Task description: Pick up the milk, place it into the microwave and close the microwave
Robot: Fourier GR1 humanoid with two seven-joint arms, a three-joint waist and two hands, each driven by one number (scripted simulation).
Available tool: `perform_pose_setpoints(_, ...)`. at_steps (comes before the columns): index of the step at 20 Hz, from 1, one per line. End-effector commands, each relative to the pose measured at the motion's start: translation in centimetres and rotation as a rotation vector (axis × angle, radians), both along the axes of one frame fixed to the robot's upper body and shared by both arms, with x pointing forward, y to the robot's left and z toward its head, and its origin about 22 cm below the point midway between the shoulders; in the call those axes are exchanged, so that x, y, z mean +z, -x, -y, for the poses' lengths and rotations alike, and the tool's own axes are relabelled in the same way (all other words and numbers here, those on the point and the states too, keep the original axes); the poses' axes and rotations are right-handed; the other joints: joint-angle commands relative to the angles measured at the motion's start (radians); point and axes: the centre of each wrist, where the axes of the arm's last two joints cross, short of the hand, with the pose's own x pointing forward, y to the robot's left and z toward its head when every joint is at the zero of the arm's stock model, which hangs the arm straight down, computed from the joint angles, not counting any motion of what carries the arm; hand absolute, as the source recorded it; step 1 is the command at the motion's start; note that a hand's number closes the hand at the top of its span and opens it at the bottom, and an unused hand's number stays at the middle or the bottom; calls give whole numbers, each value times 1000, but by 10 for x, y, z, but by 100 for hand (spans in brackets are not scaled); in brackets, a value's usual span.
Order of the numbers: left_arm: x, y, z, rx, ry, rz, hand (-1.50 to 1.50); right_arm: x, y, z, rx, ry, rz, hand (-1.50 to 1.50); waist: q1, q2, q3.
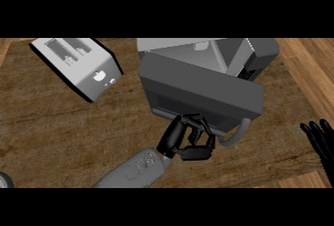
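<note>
The left hand (187, 140) is pressing against the outer face of the dark grey microwave door (202, 95), near its lower edge and just beside the curved grey door handle (236, 134). Its fingers (204, 128) are curled, yet they are wrapping nothing; they are only touching the door panel. The right hand (320, 139) is resting open at the right edge of the view, fingers straight.

The white and grey box-shaped microwave (222, 55) is standing on the brown wooden worktop (58, 132) with its door partly swung out. Only a small pale part of the milk is showing inside the cavity, above the door, since the door is hiding most of it.

Judging by this, the closing step is in hand. To do it well, the hand should be pushing on the free edge by the handle, following the door's arc toward the cavity, not sliding along the panel. A silver boxy toaster (78, 66) is standing well apart on the left.
</note>
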Motion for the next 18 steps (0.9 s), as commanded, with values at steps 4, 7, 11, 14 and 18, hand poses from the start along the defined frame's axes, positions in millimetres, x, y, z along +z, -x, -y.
perform_pose_setpoints(4,28,-22,10,179,65,15,150,27,-8,6,30,55,41,-150,-37,7,1)
perform_pose_setpoints(7,35,-32,11,215,70,-2,-150,34,-13,8,29,32,77,-150,-54,14,2)
perform_pose_setpoints(11,42,-44,11,284,61,-39,-150,63,-22,24,0,132,148,-150,-79,22,2)
perform_pose_setpoints(14,45,-48,10,340,89,-63,-150,105,-27,38,-126,348,294,150,-86,21,-1)
perform_pose_setpoints(18,64,-60,14,370,146,-53,-150,118,-33,41,-163,392,332,150,-89,36,0)
